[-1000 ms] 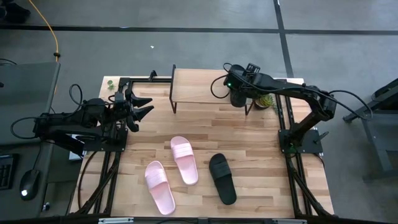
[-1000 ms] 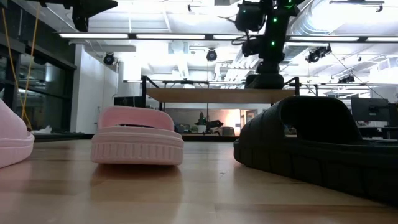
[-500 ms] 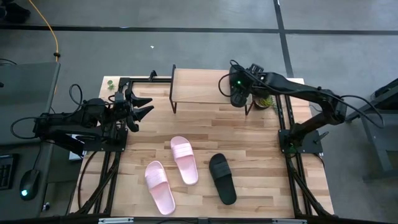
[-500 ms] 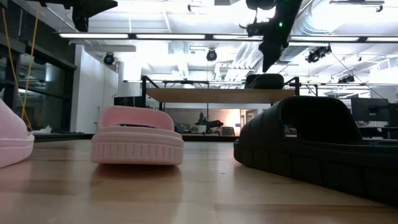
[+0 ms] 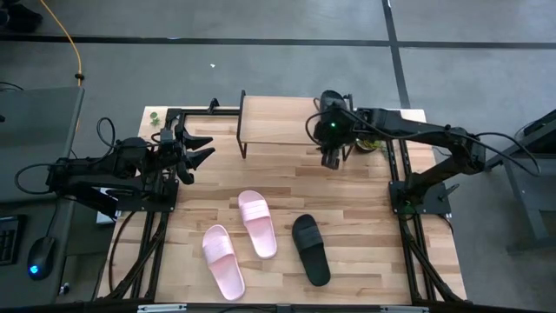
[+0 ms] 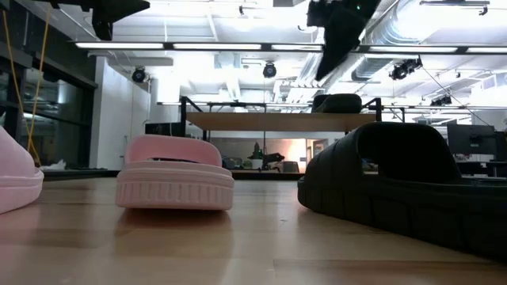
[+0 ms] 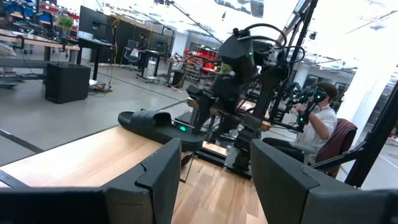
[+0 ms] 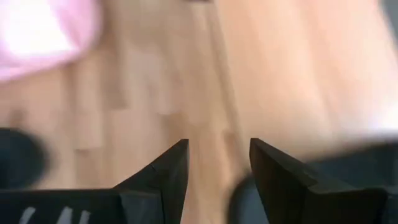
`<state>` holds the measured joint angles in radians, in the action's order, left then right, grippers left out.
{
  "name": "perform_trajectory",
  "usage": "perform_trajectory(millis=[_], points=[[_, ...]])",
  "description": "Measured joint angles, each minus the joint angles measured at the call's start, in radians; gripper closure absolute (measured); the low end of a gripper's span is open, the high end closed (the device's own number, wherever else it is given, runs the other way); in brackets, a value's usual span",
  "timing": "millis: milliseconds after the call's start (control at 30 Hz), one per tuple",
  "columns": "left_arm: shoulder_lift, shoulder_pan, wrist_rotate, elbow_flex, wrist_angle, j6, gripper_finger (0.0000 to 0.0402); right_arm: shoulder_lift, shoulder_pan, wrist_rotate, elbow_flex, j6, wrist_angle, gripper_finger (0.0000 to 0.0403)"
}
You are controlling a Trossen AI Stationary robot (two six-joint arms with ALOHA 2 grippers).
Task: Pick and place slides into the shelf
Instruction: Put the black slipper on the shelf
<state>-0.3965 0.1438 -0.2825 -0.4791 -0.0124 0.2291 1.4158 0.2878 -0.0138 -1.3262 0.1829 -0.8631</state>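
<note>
The wooden table (image 5: 347, 200) carries the shelf (image 5: 269, 122) along its far edge, just beside the right gripper (image 5: 331, 159). One black slide (image 7: 155, 121) lies on the shelf top. On the bare table nearer the front, well apart from both grippers, lie two pink slides (image 5: 257, 223) and another black slide (image 5: 311, 249).

- Robotics lab in an open industrial hall
- Exposed ducts (image 6: 412, 28) and strip lights (image 6: 198, 46) on a white ceiling
- Grey concrete floor (image 5: 261, 69) with taped lines around the wooden table (image 5: 365, 209)
- Workbenches with monitors (image 7: 93, 22) behind
- Seated person (image 7: 317, 127) beside another arm rig
</note>
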Motion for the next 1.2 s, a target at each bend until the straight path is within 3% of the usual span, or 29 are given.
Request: perform_trajectory(millis=[100,433,800,1200], points=[[0.0,0.0,0.0,0.0,0.0,0.0,0.0227,0.0,-0.017,0.075,0.0,-0.004,0.033,0.0242],[0.0,0.0,0.0,0.0,0.005,0.0,0.0227,0.0,-0.128,0.068,0.0,-0.122,0.034,0.0242],[-0.001,0.0,0.01,0.0,0.006,0.0,0.0227,0.001,-0.295,-0.096,0.0,-0.15,0.066,0.0242],[-0.011,0.0,0.163,0.0,0.008,0.042,0.0227,0.002,-0.425,-0.215,0.0,-0.258,0.106,0.0242]])
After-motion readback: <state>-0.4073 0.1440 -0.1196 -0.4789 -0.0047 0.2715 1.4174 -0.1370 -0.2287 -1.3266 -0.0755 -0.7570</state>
